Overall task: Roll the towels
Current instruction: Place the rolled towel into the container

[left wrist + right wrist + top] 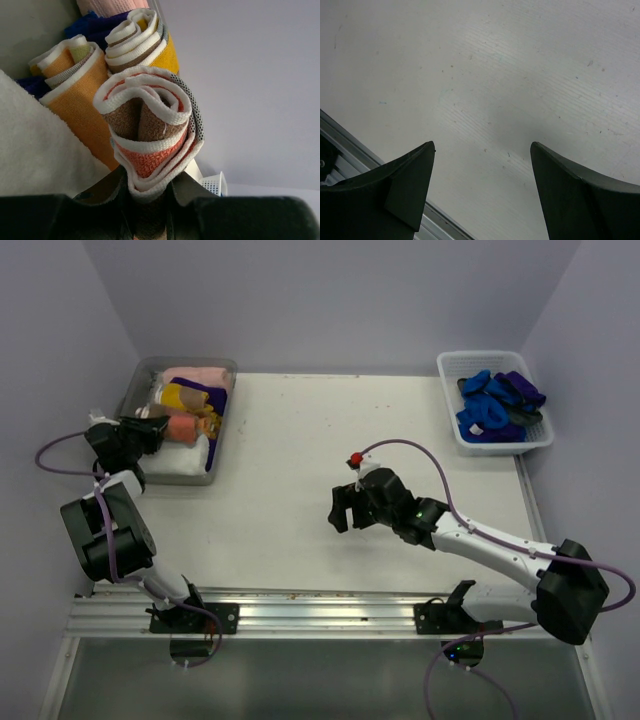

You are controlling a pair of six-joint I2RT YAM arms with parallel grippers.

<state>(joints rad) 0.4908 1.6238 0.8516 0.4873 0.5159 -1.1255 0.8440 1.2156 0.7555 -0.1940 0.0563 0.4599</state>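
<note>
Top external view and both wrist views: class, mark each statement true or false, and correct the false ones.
1. The left gripper is shut on a rolled towel. True.
2. The right gripper holds a blue towel. False: it is open and holds nothing, above the bare table.
3. The white basket at the far right holds blue and purple towels. True.
4. The tray at the far left has nothing in it. False: several rolled towels lie in it.
</note>
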